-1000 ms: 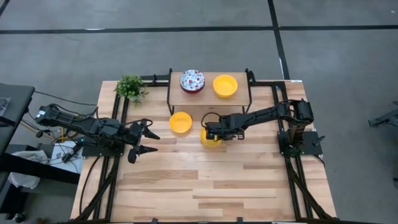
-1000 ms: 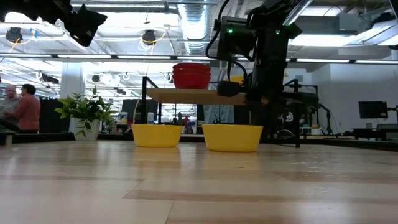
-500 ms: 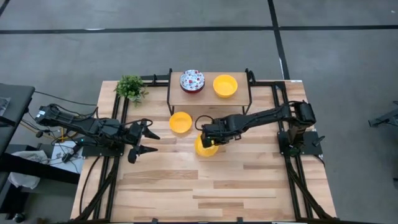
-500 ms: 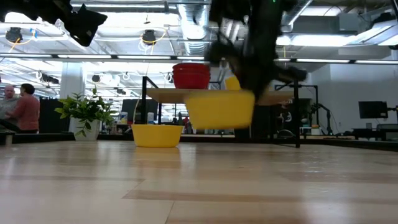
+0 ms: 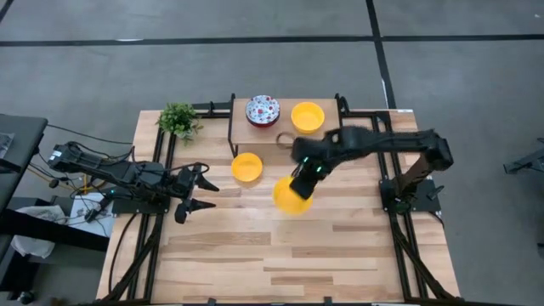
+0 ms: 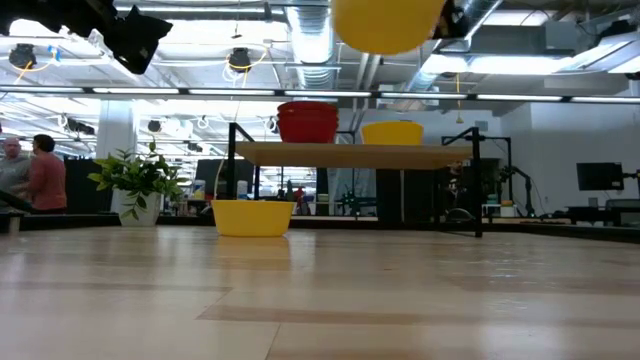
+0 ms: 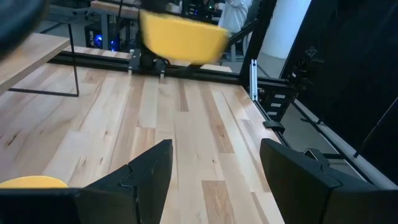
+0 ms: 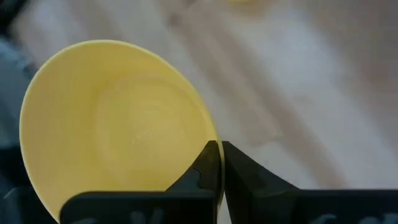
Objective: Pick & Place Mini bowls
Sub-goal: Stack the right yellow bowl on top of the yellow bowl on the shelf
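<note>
My right gripper (image 5: pixel 300 184) is shut on a plain yellow mini bowl (image 5: pixel 291 196) and holds it high over the middle of the table; the low view shows that bowl (image 6: pixel 388 22) at the top of the picture. Another yellow bowl (image 5: pixel 247 167) rests on its base on the table in front of the shelf. On the small shelf (image 5: pixel 327 136) stand a stack of floral bowls (image 5: pixel 263 110) and a yellow bowl (image 5: pixel 308 116). My left gripper (image 5: pixel 208 194) waits open above the table's left side. My right gripper pinches the yellow bowl's rim (image 8: pixel 213 138), one finger inside the bowl and one outside. The fingers (image 8: pixel 210 163) come at it from above. The bowl is lifted clear of the table and hangs below the gripper, its hollow facing the wrist camera.
A small green plant (image 5: pixel 178 120) stands at the far left corner. The shelf's dark metal legs (image 6: pixel 233 170) rise from the far middle of the table. The near half of the table top (image 5: pixel 280 255) is bare wood. People stand in the room behind (image 6: pixel 35 172).
My right gripper has risen steeply, shut on the yellow bowl. The bowl stood on the table in front of the shelf a second ago; it has been lifted clear and now hangs high above the table. The left arm has kept still.
</note>
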